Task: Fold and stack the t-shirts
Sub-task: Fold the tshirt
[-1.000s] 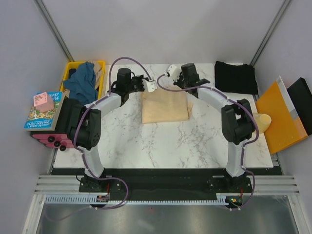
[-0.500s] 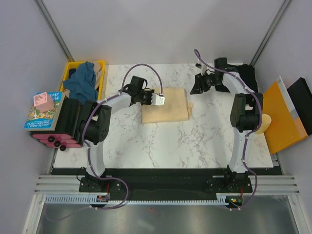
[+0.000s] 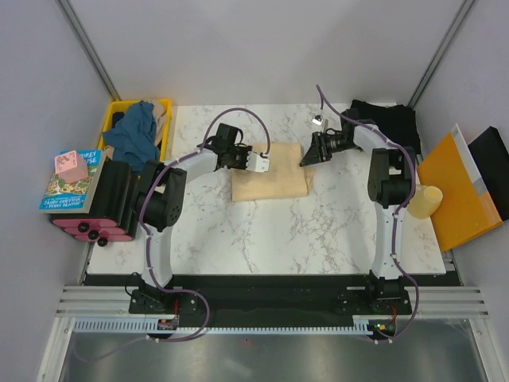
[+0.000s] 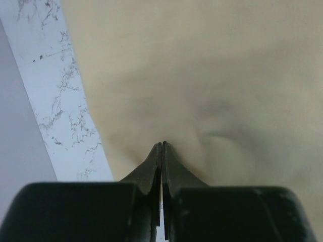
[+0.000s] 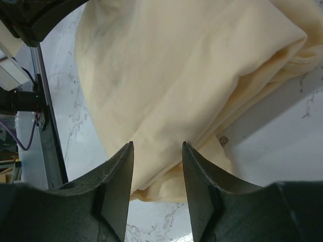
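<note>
The folded pale cream-yellow t-shirt [image 3: 270,179] lies at the table's middle back. My left gripper [image 3: 259,162] is shut, its tips resting on the shirt's far left part; in the left wrist view the closed tips [image 4: 162,144] press into the cream cloth [image 4: 227,75], which puckers slightly. My right gripper [image 3: 307,156] is open over the shirt's far right corner; in the right wrist view the gripper [image 5: 157,146] straddles the layered cream edge [image 5: 192,80]. The black t-shirt [image 3: 387,125] lies folded at the back right. The teal-blue t-shirt [image 3: 135,134] is bunched in the crate.
A yellow crate [image 3: 165,107] stands at the back left. Books [image 3: 70,189] with a pink object [image 3: 70,165] sit left of the table. An orange folder [image 3: 455,191], a black item [image 3: 491,159] and a cream cylinder [image 3: 425,201] are at the right edge.
My right gripper swung out towards the black shirt, then came back left to the cream shirt's far right corner. My left gripper moved onto the cream shirt and stays there.
</note>
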`<act>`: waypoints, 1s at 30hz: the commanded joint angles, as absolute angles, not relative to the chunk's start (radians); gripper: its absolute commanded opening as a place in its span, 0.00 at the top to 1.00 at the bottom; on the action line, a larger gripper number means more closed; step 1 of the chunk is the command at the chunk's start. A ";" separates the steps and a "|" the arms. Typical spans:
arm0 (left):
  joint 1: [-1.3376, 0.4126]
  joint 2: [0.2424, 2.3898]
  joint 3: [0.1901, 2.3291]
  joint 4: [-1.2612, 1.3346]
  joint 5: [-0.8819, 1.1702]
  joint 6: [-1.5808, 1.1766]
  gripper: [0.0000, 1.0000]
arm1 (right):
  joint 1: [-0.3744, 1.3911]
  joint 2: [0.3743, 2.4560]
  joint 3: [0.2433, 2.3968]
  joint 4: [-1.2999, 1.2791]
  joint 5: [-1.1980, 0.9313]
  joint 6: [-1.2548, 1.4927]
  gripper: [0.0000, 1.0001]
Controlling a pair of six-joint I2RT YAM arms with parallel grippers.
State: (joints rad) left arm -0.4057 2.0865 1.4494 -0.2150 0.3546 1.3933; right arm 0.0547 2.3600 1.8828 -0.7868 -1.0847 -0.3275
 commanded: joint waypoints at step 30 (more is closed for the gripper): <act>-0.569 2.157 1.655 -0.195 0.440 1.491 0.98 | -0.072 2.405 1.822 -1.086 -1.157 -0.546 0.21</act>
State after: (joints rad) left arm -0.5701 2.0941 1.6470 -0.2146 0.4007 1.4254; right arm -0.0883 2.3642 1.7641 -1.0904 -1.0931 -0.5194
